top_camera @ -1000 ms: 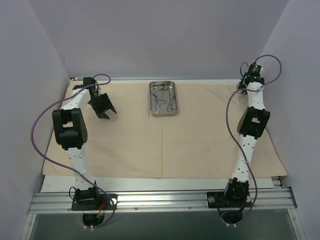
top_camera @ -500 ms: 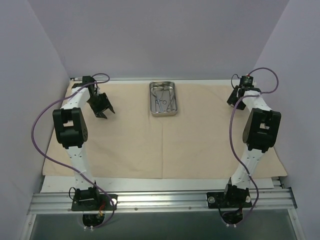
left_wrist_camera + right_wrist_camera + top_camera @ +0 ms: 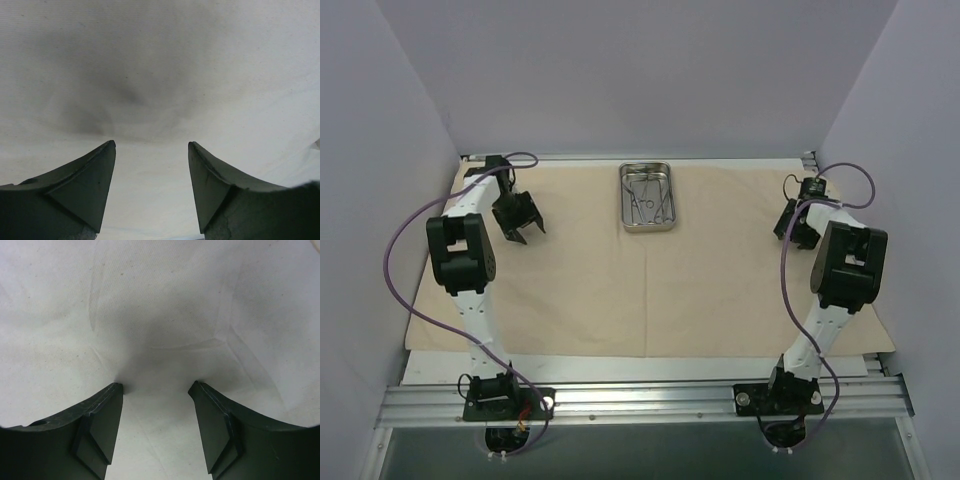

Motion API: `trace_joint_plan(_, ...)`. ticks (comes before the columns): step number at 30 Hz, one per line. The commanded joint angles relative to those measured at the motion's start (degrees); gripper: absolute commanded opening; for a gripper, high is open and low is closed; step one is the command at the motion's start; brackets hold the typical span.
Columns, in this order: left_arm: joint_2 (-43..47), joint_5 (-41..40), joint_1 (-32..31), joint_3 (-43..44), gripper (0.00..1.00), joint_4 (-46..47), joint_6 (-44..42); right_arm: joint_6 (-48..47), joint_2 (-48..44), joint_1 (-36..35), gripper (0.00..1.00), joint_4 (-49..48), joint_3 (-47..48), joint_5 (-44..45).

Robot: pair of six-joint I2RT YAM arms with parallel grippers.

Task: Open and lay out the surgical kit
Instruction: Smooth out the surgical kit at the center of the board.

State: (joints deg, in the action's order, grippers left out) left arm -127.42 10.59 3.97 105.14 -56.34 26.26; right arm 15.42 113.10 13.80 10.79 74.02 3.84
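Steel tray [image 3: 623,198] sits at the far middle of the desk [image 3: 620,368], well apart from both claws: the left claw [image 3: 151,143] is off to its left, the right claw [image 3: 156,386] off to its right. The tray is shiny and rectangular with rounded corners, and thin ring-handled instruments [image 3: 648,200] lie inside. Beneath it the beige cloth wrap [image 3: 650,290] lies spread flat, soft and woven with faint creases. Left claw hangs over bare cloth, fingers wide apart, nothing between them. Right claw's dark wedge fingers are parted too and empty, with the tips low over the cloth; I cannot tell whether they touch it.
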Motion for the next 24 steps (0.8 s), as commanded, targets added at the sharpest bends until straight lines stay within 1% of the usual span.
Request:
trace_joint_plan(1,2.07,-5.73,0.34,0.06,0.7,-2.02,-1.82,-2.68,4.06,3.77,0.59,7.58,-2.13,6.97)
trace_joint_plan(3,3.13,-8.38,0.34,-0.11,0.71,-3.16,-2.7,-2.94,4.23,4.04,0.59,8.98,-0.64,8.81)
trace_joint_plan(5,4.63,-12.42,0.43,-0.72,0.71,-4.39,-3.14,-3.03,4.67,3.87,0.6,10.13,2.87,8.82)
trace_joint_plan(7,7.25,-15.15,0.34,-1.86,0.71,-3.87,-3.93,-2.85,4.59,2.2,0.61,11.62,6.64,8.47)
trace_joint_plan(8,8.4,-17.16,0.43,-3.61,0.71,-3.61,-4.28,-2.76,4.41,1.24,0.61,12.84,7.88,8.03)
trace_joint_plan(9,9.37,-18.23,0.43,-4.41,0.72,-3.26,-4.9,-2.94,4.24,-1.73,0.61,13.55,9.29,7.94)
trace_joint_plan(10,10.51,-19.19,0.51,-5.03,0.76,-3.08,-5.16,-3.2,4.06,-3.41,0.62,14.17,10.69,8.12)
trace_joint_plan(11,10.78,-20.25,1.04,-5.91,0.77,-3.16,-5.34,-3.29,3.36,-5.17,0.62,14.61,12.88,8.2)
trace_joint_plan(12,10.78,-20.43,1.39,-6.35,0.77,-3.34,-5.43,-3.38,3.01,-8.23,0.62,14.61,13.86,8.03)
trace_joint_plan(14,10.43,-20.35,2.7,-7.49,0.78,-3.87,-5.26,-3.38,2.48,-10.72,0.63,14.96,16.67,6.02)
trace_joint_plan(16,10.26,-19.3,3.67,-10.21,0.78,-3.78,-4.55,-3.03,2.3,-13.09,0.64,14.88,17.47,3.73)
trace_joint_plan(18,10.17,-18.16,5.08,-13.36,0.78,-3.61,-3.24,-2.41,2.21,-13.45,0.64,13.48,16.95,1.18)
trace_joint_plan(19,10.26,-17.63,5.69,-14.6,0.77,-3.08,-2.89,-2.41,2.21,-15.1,0.64,12.86,16.43,0.65)
trace_joint_plan(22,10.17,-15.08,8.51,-18.73,0.76,-2.2,-1.65,-2.24,2.92,-15.56,0.64,11.54,14.93,-0.84)
trace_joint_plan(24,9.99,-14.81,10.26,-20.15,0.75,-1.94,-1.74,-2.24,3.09,-15.74,0.64,10.57,14.23,-2.16)
